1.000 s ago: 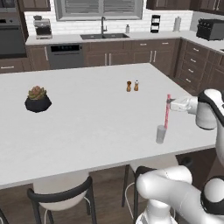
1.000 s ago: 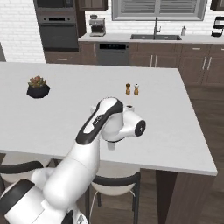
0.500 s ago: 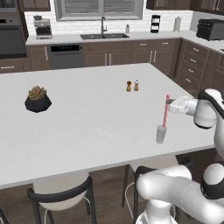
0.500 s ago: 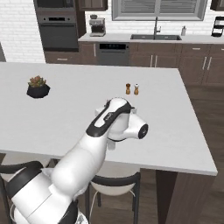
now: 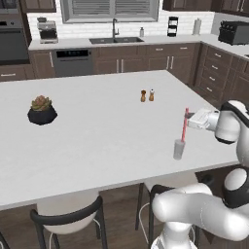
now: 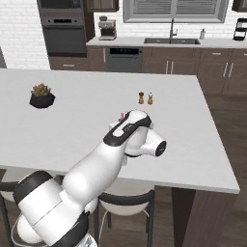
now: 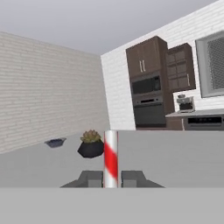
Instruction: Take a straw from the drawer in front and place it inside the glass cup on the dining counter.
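While our gripper [image 7: 111, 178] pinches the straw [image 5: 184, 125], it stands near-upright, lower end just above the glass cup [image 5: 179, 149]. We count one straw, one cup, two shakers [image 5: 147, 95] beyond the cup.

Tool [image 7: 111, 179] pinching upright straw [image 7: 110, 157]; plant [image 7: 91, 145] behind.

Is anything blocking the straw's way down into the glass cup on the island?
Nothing visible does. The gripper holds the straw upright, its lower end right at the mouth of the glass cup. The salt and pepper shakers and the potted plant stand well away on the counter.
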Robot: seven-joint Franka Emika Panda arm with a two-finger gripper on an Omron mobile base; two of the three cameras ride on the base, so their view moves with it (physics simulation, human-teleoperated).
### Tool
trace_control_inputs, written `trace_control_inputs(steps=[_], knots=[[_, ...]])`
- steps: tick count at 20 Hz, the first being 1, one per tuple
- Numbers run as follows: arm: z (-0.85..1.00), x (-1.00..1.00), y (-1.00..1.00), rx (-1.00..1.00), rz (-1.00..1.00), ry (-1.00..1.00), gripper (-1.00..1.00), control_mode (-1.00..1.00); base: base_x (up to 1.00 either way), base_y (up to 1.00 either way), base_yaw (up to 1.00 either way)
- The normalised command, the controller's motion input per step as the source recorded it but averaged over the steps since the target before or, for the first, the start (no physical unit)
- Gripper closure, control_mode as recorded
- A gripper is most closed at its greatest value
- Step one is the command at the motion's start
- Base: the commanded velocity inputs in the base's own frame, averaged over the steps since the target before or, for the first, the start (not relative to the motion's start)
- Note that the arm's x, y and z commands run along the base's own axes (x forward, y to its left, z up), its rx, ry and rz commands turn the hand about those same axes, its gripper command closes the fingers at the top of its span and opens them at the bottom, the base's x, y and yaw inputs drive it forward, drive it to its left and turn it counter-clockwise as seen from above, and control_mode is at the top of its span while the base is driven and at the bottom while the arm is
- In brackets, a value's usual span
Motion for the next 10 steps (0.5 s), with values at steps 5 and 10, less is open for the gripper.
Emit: trace_control_inputs(steps=[5,10], knots=[[-0.22,0.26,-0.05,0.0,0.0,0.0,1.0,-1.0,0.0,0.0,0.0],[-0.12,0.34,0.0,0.0,0.0,0.0,1.0,-1.0,0.0,0.0,0.0]])
